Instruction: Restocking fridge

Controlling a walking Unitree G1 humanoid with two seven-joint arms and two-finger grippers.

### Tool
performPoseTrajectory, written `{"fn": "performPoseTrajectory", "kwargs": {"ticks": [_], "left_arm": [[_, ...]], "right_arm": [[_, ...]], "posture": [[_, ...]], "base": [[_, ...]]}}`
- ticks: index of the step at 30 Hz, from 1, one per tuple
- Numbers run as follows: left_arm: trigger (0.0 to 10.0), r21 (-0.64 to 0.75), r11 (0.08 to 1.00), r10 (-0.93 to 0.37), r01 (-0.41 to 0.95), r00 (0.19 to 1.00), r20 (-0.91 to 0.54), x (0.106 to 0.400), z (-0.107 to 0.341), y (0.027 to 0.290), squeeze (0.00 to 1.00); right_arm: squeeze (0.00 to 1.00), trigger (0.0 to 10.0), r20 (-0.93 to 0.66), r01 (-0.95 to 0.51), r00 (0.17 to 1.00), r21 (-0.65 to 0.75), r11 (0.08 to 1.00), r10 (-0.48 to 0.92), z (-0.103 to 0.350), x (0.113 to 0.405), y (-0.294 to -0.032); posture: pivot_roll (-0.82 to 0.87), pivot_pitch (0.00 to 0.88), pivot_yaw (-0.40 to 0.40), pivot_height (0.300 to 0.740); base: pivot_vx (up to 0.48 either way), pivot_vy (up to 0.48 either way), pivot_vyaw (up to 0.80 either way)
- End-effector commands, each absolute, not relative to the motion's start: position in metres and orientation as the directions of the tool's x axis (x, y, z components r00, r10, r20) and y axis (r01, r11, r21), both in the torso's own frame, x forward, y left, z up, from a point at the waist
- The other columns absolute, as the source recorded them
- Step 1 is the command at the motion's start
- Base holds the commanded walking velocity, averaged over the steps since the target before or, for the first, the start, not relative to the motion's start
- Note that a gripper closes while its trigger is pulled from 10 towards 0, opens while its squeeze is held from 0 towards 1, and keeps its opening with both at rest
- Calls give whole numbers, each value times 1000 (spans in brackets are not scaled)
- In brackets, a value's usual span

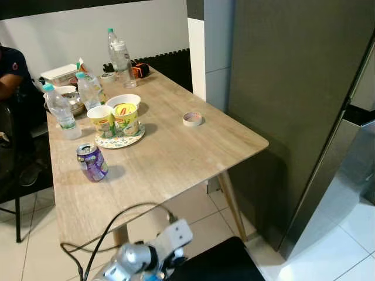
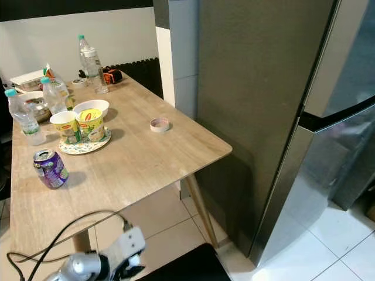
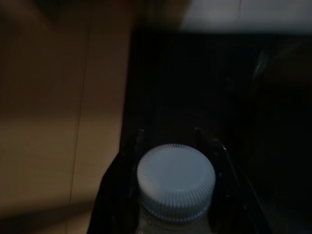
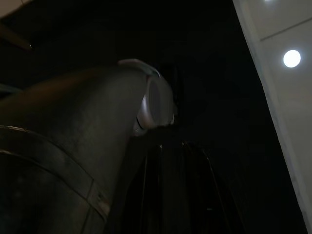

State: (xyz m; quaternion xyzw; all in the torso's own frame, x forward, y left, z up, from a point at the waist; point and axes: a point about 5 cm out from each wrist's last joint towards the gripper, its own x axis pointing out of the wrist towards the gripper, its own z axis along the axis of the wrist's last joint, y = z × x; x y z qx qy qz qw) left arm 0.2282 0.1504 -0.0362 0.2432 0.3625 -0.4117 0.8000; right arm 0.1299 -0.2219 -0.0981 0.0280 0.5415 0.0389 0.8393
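A bottle with a white ribbed cap (image 3: 175,181) stands between the two black fingers of my left gripper (image 3: 168,132), which is shut on it just below the cap, in a dark spot beside the table's edge. My silver left arm (image 1: 146,253) shows low in the eye views, in front of the wooden table (image 1: 176,158). The tall dark-grey fridge (image 2: 263,105) stands to the right of the table, doors shut. On the table are a purple can (image 1: 92,162), several water bottles (image 1: 61,111) and two noodle cups (image 1: 115,119) on a plate. My right gripper (image 4: 178,165) hangs idle in the dark.
A roll of tape (image 1: 192,119) lies near the table's right edge. A white bowl (image 1: 123,100) and a food box (image 1: 58,74) sit further back. A person's arm (image 1: 9,73) shows at the far left by a dark chair (image 1: 9,175). White floor tiles (image 2: 328,246) lie before the fridge.
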Motion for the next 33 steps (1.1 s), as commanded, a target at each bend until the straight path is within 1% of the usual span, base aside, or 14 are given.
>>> {"fn": "performPoseTrajectory", "kwargs": {"ticks": [1, 7, 9, 11, 13, 16, 19, 20, 21, 22, 25, 27, 29, 33], "left_arm": [[10000, 96, 574, -408, 813, 386, -827, 213, -52, 162, 0], [10000, 81, 644, -341, 761, 381, -859, 194, -69, 170, 0], [10000, 62, 728, -268, 683, 367, -891, 173, -82, 181, 0], [10000, 62, 745, -254, 664, 368, -894, 170, -84, 183, 0], [10000, 42, 827, -212, 561, 379, -901, 162, -89, 190, 0], [10000, 45, 862, -180, 505, 388, -904, 158, -91, 195, 0], [10000, 33, 973, -59, 229, 384, -921, 138, -98, 212, 0], [10000, 33, 973, -59, 229, 384, -921, 138, -98, 212, 0], [10000, 37, 997, 10, 71, 349, -937, 119, -103, 222, 0], [10000, 44, 999, 36, 16, 327, -944, 111, -105, 226, 0], [10000, 51, 999, 53, -17, 312, -949, 104, -106, 229, 0], [10000, 60, 996, 76, -65, 279, -957, 90, -109, 233, 0], [10000, 39, 990, 77, -135, 293, -953, 89, -109, 233, 0], [10000, 11, 985, 66, -173, 316, -946, 93, -109, 230, 0]], "right_arm": [[0, 10000, -908, -26, 409, 86, 996, 90, -99, 129, -222], [0, 10000, -907, -28, 411, 86, 996, 91, -98, 130, -221], [0, 10000, -907, -32, 411, 85, 996, 91, -98, 130, -221], [0, 10000, -907, -32, 411, 85, 996, 91, -98, 130, -221], [0, 10000, -908, -34, 410, 83, 996, 89, -98, 130, -222], [0, 10000, -908, -34, 409, 82, 996, 88, -98, 130, -222], [0, 10000, -913, -41, 401, 70, 997, 81, -99, 128, -223], [0, 10000, -913, -41, 401, 70, 997, 81, -99, 128, -223], [0, 10000, -915, -48, 397, 63, 997, 77, -99, 128, -223], [0, 10000, -915, -50, 396, 61, 997, 76, -99, 128, -223], [0, 10000, -915, -50, 397, 61, 997, 76, -99, 128, -223], [0, 10000, -915, -55, 397, 53, 997, 71, -99, 129, -223], [0, 10000, -916, -60, 396, 49, 997, 69, -98, 130, -223], [0, 10000, -917, -67, 394, 44, 997, 67, -98, 131, -224]], "posture": [[-68, 3, 51, 740], [-68, 3, 51, 740], [-74, 0, 41, 740], [-74, 0, 41, 740], [-74, 0, 40, 740], [-74, 0, 40, 740], [-69, 0, 34, 740], [-69, 0, 34, 740], [-75, 0, 33, 740], [-76, 0, 32, 740], [-76, 0, 32, 740], [-77, 0, 26, 740], [-75, 0, 23, 740], [-70, 0, 16, 740]], "base": [[0, 0, 0], [0, 0, 0], [0, 0, 0], [0, 0, 0], [0, 0, 0], [0, 0, 0], [0, 0, 0], [0, 0, 0], [0, 0, 0], [0, 0, 0], [0, 0, 0], [0, 0, 0], [0, 0, 0], [0, 0, 0]]}}
